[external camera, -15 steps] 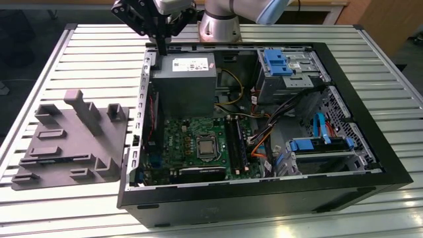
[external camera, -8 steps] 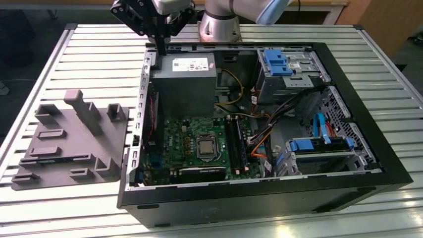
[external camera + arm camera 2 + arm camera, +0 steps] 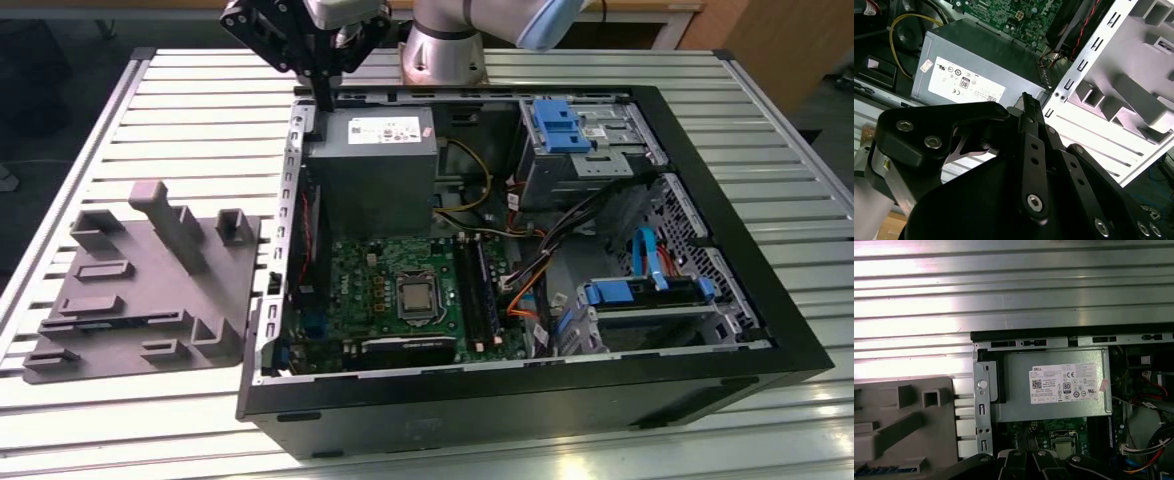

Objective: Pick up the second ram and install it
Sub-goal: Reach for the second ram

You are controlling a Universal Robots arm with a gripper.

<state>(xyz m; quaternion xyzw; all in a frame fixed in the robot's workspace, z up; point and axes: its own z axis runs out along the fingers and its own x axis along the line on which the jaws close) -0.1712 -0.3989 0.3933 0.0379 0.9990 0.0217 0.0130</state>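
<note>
My gripper (image 3: pixel 324 103) hangs high over the back corner of the open computer case, on the exterior view's left, above the grey power supply (image 3: pixel 374 150). In the second wrist view its two black fingers meet at the tip (image 3: pixel 1026 97), shut, and I see nothing between them. The grey moulded tray (image 3: pixel 147 290) lies on the table beside the case, well away from the gripper. At the edge of the first wrist view a long narrow strip with blue on it (image 3: pixel 884 470) sits in one of the tray's slots. It looks like the second ram. The motherboard's black slots (image 3: pixel 478 285) lie beside the processor.
The case's metal wall (image 3: pixel 296 180) stands between the tray and the power supply. Orange, yellow and blue cables (image 3: pixel 527 275) run beside the slots. Blue drive brackets (image 3: pixel 561 125) and a drive cage (image 3: pixel 641 295) take up the exterior view's right. The robot base (image 3: pixel 447 45) stands behind the case.
</note>
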